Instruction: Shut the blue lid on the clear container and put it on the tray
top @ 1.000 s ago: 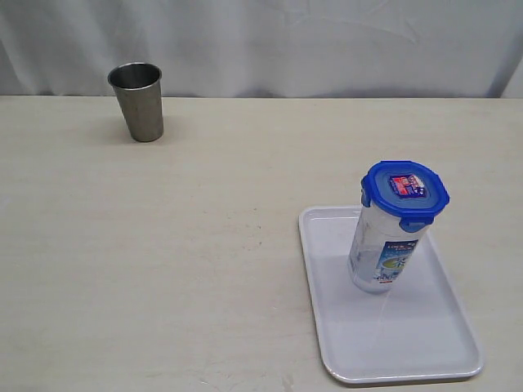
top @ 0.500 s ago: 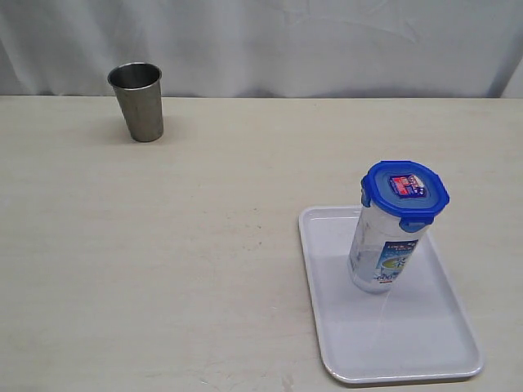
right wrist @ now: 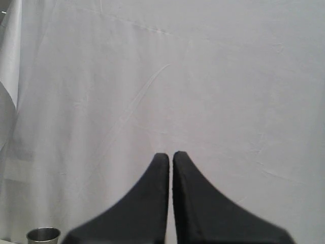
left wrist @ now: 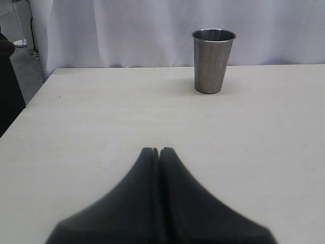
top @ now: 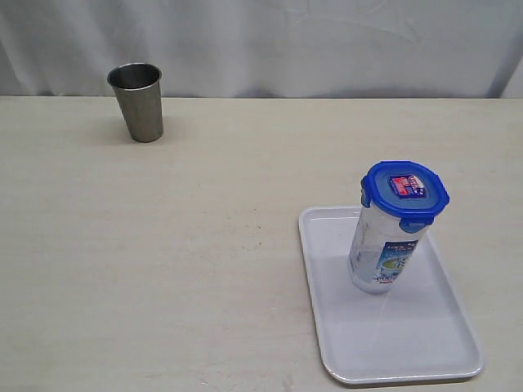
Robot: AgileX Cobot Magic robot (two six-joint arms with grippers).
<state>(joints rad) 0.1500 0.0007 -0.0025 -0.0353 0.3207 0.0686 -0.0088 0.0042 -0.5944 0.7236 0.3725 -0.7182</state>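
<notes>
The clear container [top: 381,260] is seen standing upright on the tray [top: 413,347], with the blue lid [top: 406,192] set on top. The left gripper [left wrist: 158,151] is squeezed closed with nothing held. The right gripper [right wrist: 170,154] is closed and empty too. A steel cup [top: 137,100] is seen well apart.

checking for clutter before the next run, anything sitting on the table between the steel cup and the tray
Nothing. In the exterior view, only bare tabletop lies between the steel cup and the tray.
</notes>
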